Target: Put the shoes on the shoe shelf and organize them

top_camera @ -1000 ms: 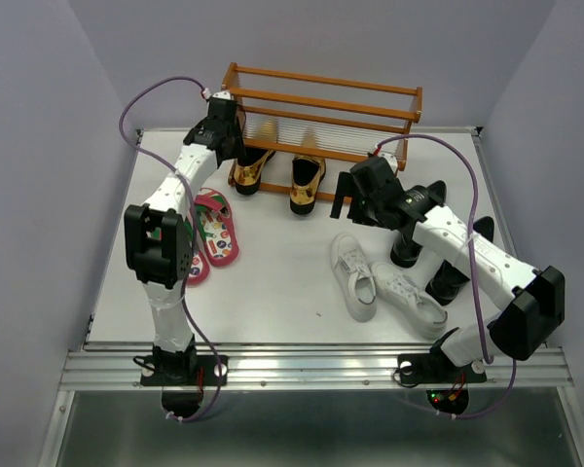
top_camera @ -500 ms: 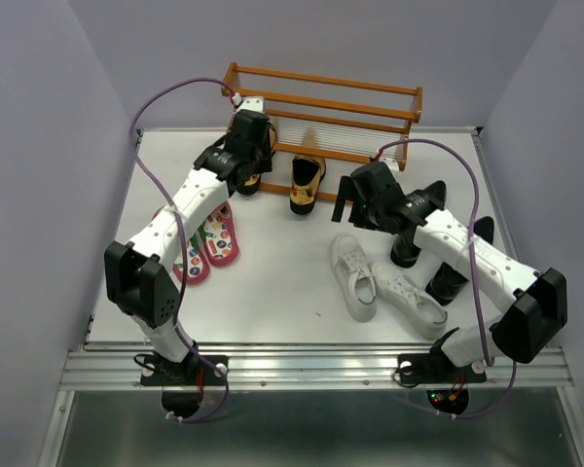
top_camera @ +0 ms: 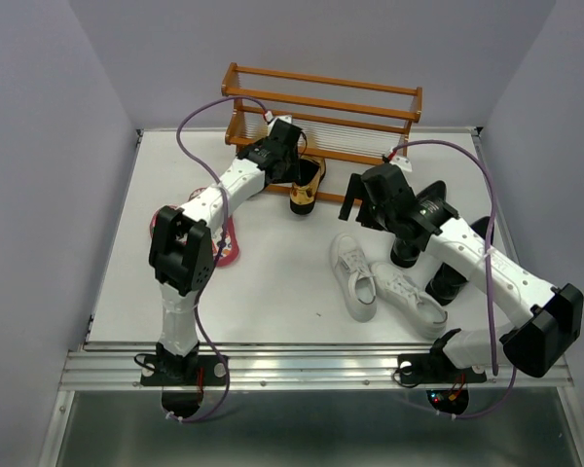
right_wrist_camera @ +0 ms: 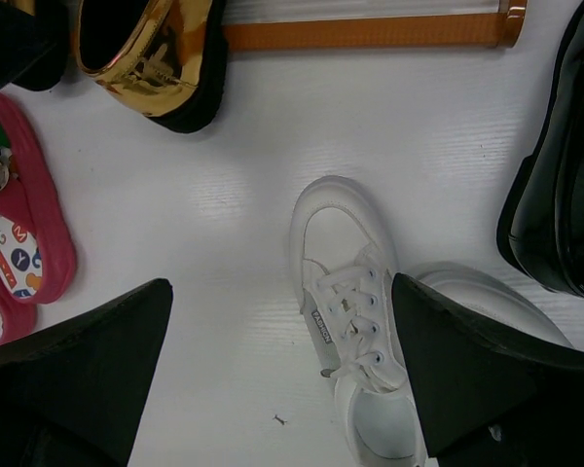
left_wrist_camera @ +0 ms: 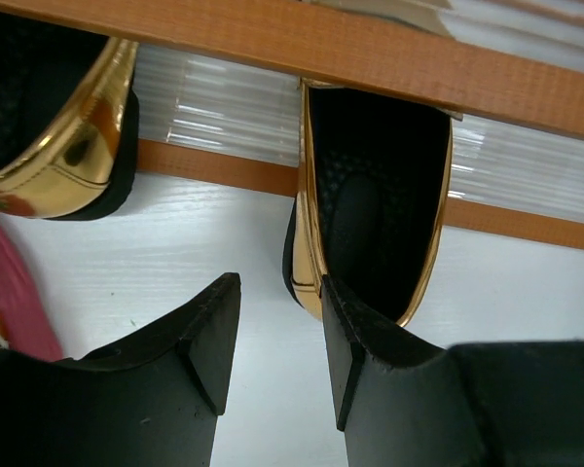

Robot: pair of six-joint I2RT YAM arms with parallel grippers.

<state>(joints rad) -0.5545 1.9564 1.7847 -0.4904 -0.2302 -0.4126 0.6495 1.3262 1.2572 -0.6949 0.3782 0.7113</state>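
Note:
The shoe shelf (top_camera: 321, 105) stands at the back of the table. One gold loafer (top_camera: 307, 185) lies with its toe under the lower tier; in the left wrist view this loafer (left_wrist_camera: 375, 195) lies just ahead of my open left gripper (left_wrist_camera: 277, 302), its heel wall near the right finger. The second gold loafer (left_wrist_camera: 49, 126) is to its left. My left gripper (top_camera: 292, 163) hovers over the loafers. My right gripper (right_wrist_camera: 282, 321) is wide open above a white sneaker (right_wrist_camera: 346, 292), not touching it. In the top view the right gripper (top_camera: 355, 207) is above the sneakers (top_camera: 355, 277).
The second white sneaker (top_camera: 411, 297) lies beside the first. Two black boots (top_camera: 446, 277) stand at the right, one also in the right wrist view (right_wrist_camera: 565, 195). Pink flip-flops (top_camera: 229, 238) lie left of centre, mostly under the left arm, both partly in the right wrist view (right_wrist_camera: 19, 224).
My left arm has swung right, from the left end of the shelf to the right-hand gold loafer. The right arm has shifted slightly right. No shoe has moved.

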